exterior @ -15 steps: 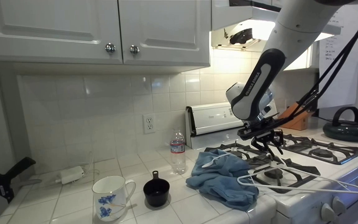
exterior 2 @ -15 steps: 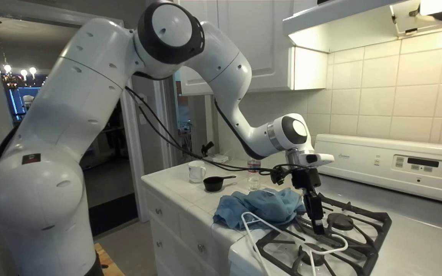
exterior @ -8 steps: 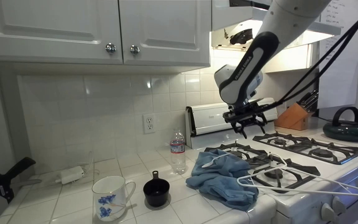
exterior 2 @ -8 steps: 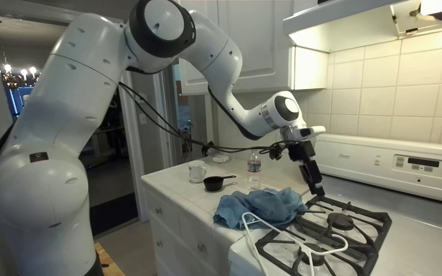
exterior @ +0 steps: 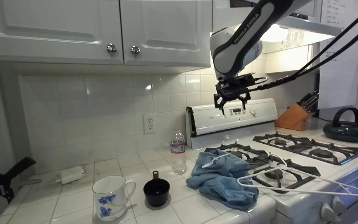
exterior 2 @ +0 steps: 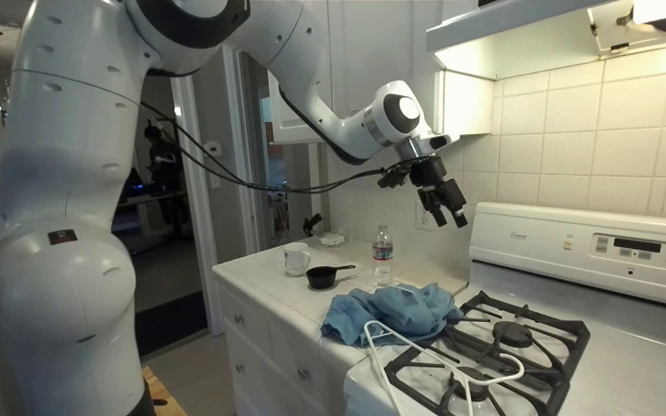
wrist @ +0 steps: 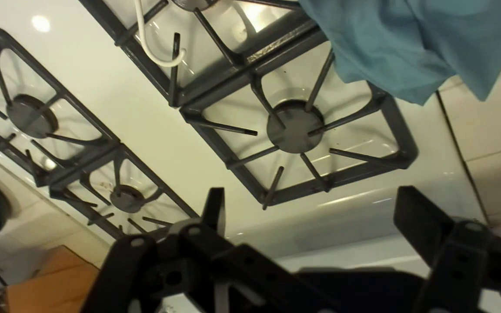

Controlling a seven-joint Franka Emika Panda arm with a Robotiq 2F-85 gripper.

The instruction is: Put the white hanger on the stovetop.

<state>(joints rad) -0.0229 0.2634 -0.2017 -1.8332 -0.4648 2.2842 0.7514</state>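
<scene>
A: Tagging the white hanger (exterior: 303, 189). Lying where?

B: On the stovetop (exterior 2: 633, 352), across the front part of the cast-iron grate (wrist: 228, 163) nearest the table (exterior: 70, 196). With one corner over the blue cloth (exterior: 222, 186), the opposite corner out past the front edge, and the hook (wrist: 141, 30) above the grate bars.

A: Why like that?

B: Guessing: laid there to meet the task, so judging as placed. Probably borne by the bars, maybe partly by the cloth; can't tell exact contacts. Could slide if bumped, given that overhang.

A: And the cloth?

B: Bunched at the border between table and stovetop, with a white plastic utensil (exterior: 208, 164) on top. No clear reason; likely clutter. Same for the floral mug (exterior: 109, 196), black measuring cup (exterior: 156, 191) and water bottle (exterior: 177, 147), upright on the table.

A: Got a state for the end effector (wrist: 313, 208)?

B: Empty, with fingers (wrist: 422, 224) spread wide and nothing held between. Apparently high above the rear of the stovetop, near the control panel (exterior 2: 581, 257), presumably for clearance over hanger and cloth.

A: And relative to the hanger?

B: Put the hanger below and toward the front edge, well apart, no contact. In the wrist view, showing only as the hook near the top edge, away from the fingers. Would need a drop and a shift frontward for any nudge; probably unnecessary.
</scene>
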